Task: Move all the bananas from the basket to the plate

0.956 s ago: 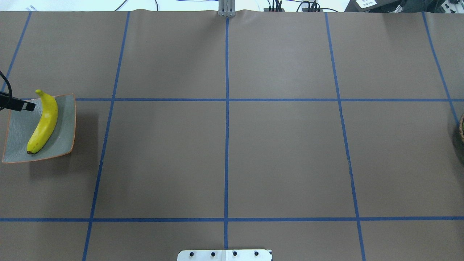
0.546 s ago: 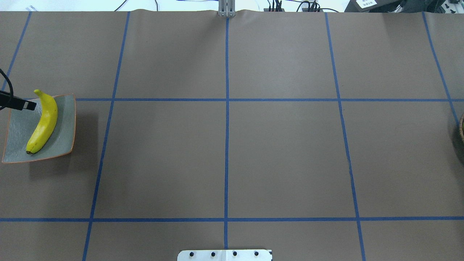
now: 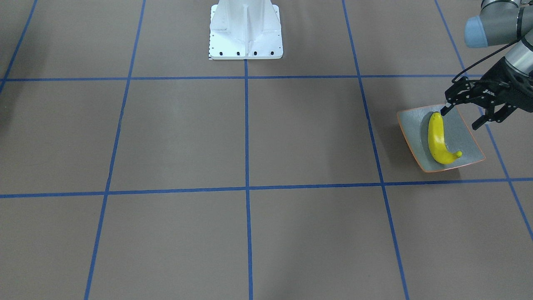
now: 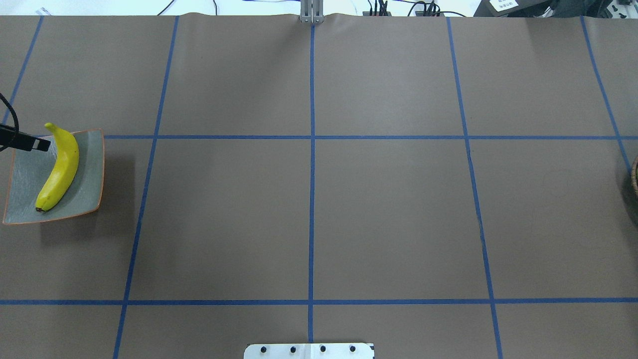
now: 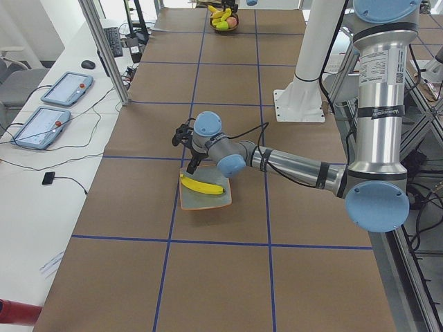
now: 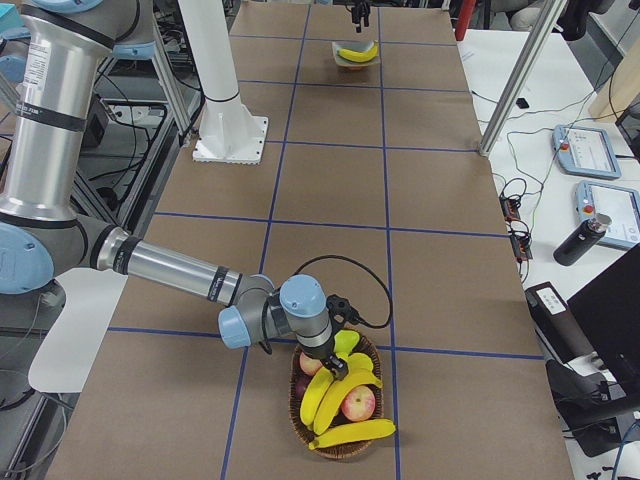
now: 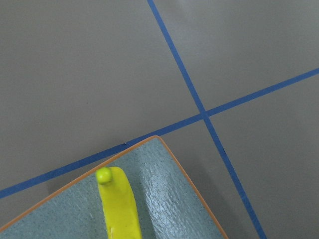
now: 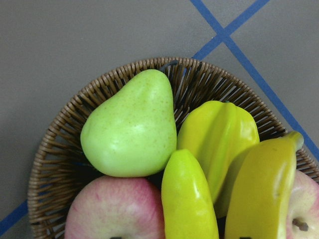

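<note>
While left claw [image 3: 460, 118] hangs released above plate [image 3: 414, 129], bananas [image 8: 259, 194] in basket [image 8: 55, 149] look light, slick: pinch mid-body; right claw [image 6: 336, 368] is mostly open, whether closing I cannot tell.

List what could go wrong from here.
1. The banana spans nearly the whole curved plate, stem close to its rim; further bananas may slide off.
2. In the basket, bananas lie packed among apples and a pear; a lift by the right gripper might drag other fruit out.
3. Plate and basket sit at opposite table ends; a long carry or hand-over could drop one.
</note>
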You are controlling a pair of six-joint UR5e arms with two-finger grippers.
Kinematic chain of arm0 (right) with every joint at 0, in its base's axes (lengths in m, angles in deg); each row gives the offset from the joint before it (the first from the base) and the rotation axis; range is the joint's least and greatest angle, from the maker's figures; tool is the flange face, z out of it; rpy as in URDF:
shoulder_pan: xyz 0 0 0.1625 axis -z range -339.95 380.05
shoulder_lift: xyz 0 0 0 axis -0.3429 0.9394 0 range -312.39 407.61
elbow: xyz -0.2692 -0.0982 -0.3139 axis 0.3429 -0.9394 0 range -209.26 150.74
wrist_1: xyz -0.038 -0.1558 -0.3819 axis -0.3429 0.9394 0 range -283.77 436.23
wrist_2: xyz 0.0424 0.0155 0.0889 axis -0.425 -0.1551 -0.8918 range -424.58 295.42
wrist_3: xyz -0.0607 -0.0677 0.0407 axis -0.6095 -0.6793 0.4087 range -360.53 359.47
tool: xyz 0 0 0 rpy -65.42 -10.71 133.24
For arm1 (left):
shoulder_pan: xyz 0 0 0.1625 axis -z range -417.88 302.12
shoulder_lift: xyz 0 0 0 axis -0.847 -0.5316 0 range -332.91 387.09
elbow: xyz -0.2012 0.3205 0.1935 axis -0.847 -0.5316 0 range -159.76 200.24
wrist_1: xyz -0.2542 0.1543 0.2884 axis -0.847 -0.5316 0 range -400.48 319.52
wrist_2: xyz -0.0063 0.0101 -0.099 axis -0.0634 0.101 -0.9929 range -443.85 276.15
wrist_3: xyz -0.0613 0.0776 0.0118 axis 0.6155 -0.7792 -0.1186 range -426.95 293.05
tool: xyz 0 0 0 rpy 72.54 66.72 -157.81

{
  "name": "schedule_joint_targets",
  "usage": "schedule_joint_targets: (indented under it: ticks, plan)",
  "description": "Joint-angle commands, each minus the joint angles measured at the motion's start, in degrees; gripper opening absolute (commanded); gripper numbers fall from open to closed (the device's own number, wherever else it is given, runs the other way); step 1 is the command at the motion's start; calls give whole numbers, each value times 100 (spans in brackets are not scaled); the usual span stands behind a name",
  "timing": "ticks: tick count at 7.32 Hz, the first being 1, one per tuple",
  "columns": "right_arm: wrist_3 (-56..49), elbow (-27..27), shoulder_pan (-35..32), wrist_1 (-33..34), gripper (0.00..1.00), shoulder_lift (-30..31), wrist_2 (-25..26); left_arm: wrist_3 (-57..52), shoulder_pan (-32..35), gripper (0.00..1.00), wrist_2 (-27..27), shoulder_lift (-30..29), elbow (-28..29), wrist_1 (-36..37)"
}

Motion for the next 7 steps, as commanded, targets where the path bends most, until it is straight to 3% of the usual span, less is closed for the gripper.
schedule_joint_targets:
  ticks: [1, 4, 7]
  plan:
    - [-275, -22, -6, 6, 82, 44, 228, -9, 0, 100, 0, -5, 18, 0]
    - [-312, -13, -6, -2, 76, 106, 517, -9, 0, 100, 9, 4, 18, 0]
    - [-303, -4, 2, -2, 60, 62, 545, -9, -9, 100, 9, 4, 44, 0]
